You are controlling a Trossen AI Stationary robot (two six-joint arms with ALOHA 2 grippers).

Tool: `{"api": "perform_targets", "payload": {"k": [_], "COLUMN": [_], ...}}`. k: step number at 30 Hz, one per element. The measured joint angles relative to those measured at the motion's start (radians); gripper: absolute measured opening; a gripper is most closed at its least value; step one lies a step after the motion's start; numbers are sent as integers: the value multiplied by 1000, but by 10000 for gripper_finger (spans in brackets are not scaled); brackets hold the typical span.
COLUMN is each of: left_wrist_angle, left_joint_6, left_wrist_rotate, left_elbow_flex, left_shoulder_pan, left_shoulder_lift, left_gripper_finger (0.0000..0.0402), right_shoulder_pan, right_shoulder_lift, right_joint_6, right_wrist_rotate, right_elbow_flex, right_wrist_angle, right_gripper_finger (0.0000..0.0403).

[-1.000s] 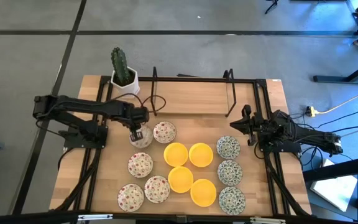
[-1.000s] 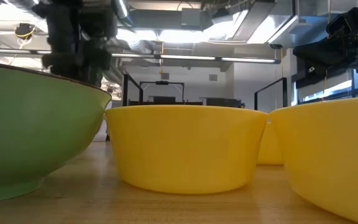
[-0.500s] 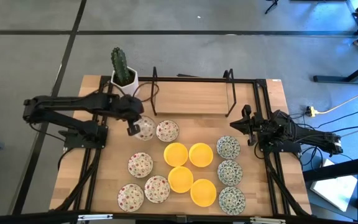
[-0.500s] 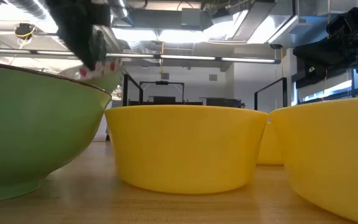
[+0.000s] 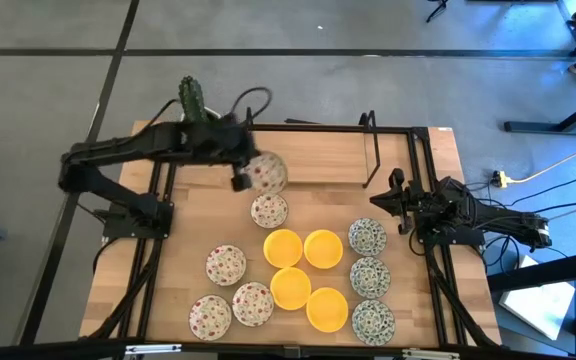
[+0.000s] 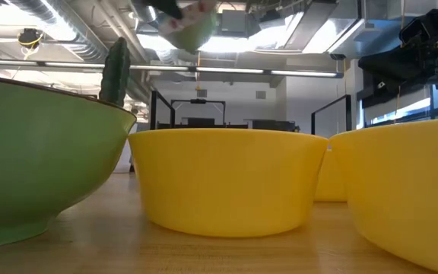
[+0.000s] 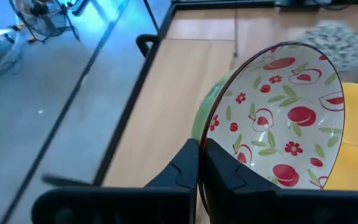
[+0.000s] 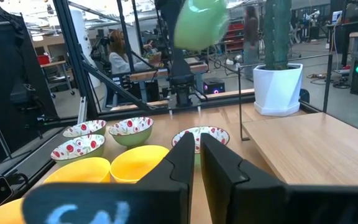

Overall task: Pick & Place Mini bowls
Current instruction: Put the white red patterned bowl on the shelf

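High view shows the near part of the desk [image 5: 408, 160] full of mini bowls: 4 red-speckled bowls [image 5: 226, 264] resting on the left, 4 yellow bowls [image 5: 290, 287] in the middle, 3 blue-green bowls [image 5: 370, 277] on the right. They lie in groups by pattern, close together but mostly not stacked. The low view sits so close to them that 2 yellow bowls and the green outside of a speckled one fill it.

Farther back, the left gripper [image 5: 242, 172] holds 1 more red-speckled bowl, the lifted bowl [image 5: 267, 174], in the air over the far half of the desk, just beyond the nearest resting speckled bowl. In the left wrist view the jaws are clenched on the rim of this bowl [image 7: 277, 118], 1 finger inside and 1 outside, so it hangs tilted, its painted inside facing the camera. I think a rim grip is used because the bowl is shallow and wide. The bare wood behind is, I judge, where it should go; the tilt could let it slip.

The right gripper [image 5: 398, 203] waits at the right edge, near the blue-green bowls, jaws pressed together with nothing between them.

At the far left corner stands a cactus pot [image 5: 198, 125], and a black frame [image 5: 370, 150] rises nearby.
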Motion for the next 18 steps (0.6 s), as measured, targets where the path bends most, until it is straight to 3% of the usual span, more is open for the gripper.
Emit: {"api": "perform_targets", "payload": {"k": [6, 12, 18], "left_wrist_angle": [-2, -90, -160], "left_joint_6": [99, 102, 89], "left_wrist_rotate": [32, 191, 247], "left_elbow_flex": [234, 440, 552], "left_shoulder_pan": [118, 264, 363], "left_shoulder_lift": [229, 440, 596], "left_gripper_finger": [2, 3, 3], "right_shoulder_pan": [0, 0, 0], "right_shoulder_lift": [0, 0, 0], "right_joint_6": [-23, -25, -27], "right_wrist_rotate": [0, 0, 0], "right_elbow_flex": [0, 0, 0], "right_wrist_angle": [-2, -18, -21], "right_gripper_finger": [29, 29, 29]}}
